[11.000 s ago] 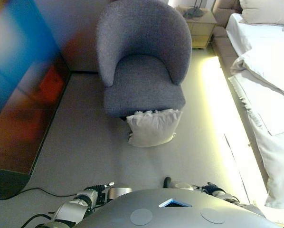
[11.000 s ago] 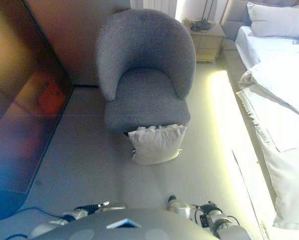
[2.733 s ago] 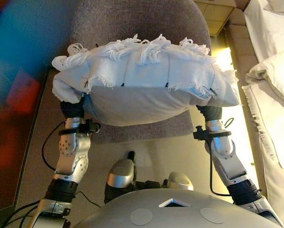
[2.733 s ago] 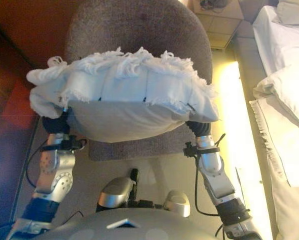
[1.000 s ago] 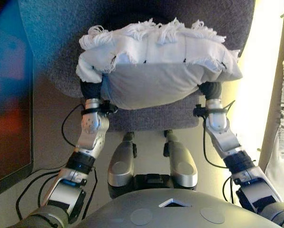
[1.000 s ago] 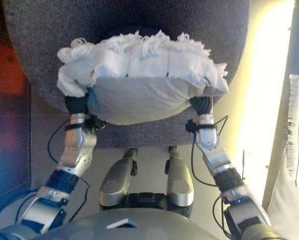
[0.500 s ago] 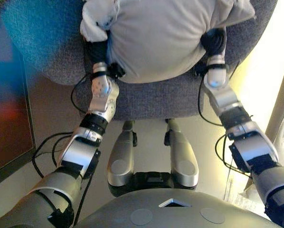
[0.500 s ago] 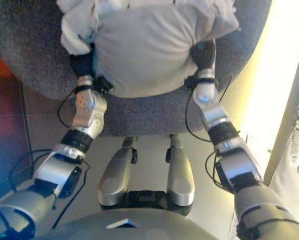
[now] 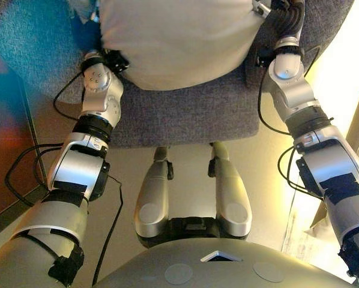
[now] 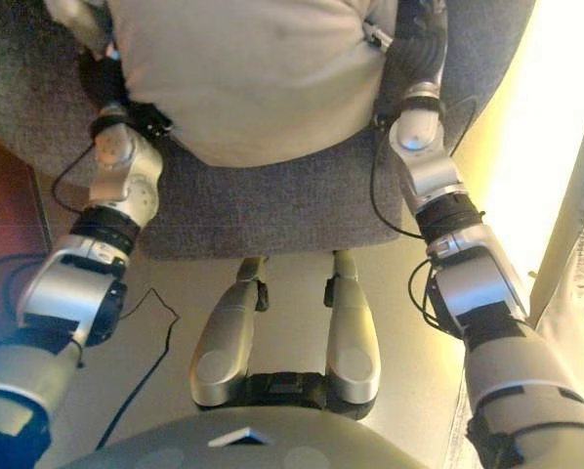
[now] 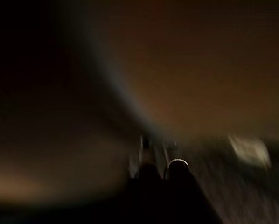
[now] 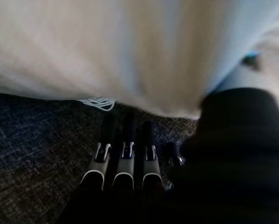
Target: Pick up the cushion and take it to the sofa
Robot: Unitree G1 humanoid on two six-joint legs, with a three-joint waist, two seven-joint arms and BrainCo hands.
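Note:
The white cushion (image 9: 173,36) is clamped between my two hands, over the seat of the grey armchair (image 9: 185,117). Whether it rests on the seat cannot be told. My left hand (image 10: 102,80) presses its left side and is partly hidden by the cushion. The left wrist view is dark and shows only dim straight fingers (image 11: 151,161). My right hand (image 9: 287,21) presses the cushion's right side. In the right wrist view its fingers (image 12: 125,158) lie straight along the cushion (image 12: 107,46), just above the chair fabric (image 12: 32,140). Both arms are stretched far forward.
The armchair's curved sides rise at left (image 9: 29,42) and right (image 9: 329,18) of my arms. A dark glossy panel (image 9: 5,150) stands at the left. A brightly lit floor strip (image 9: 341,78) and white fringed bedding (image 10: 580,244) lie to the right.
Both arms have stretched forward and carried the cushion deeper over the armchair seat. Its fringed top edge has left the view. The view has also tipped down and closer.

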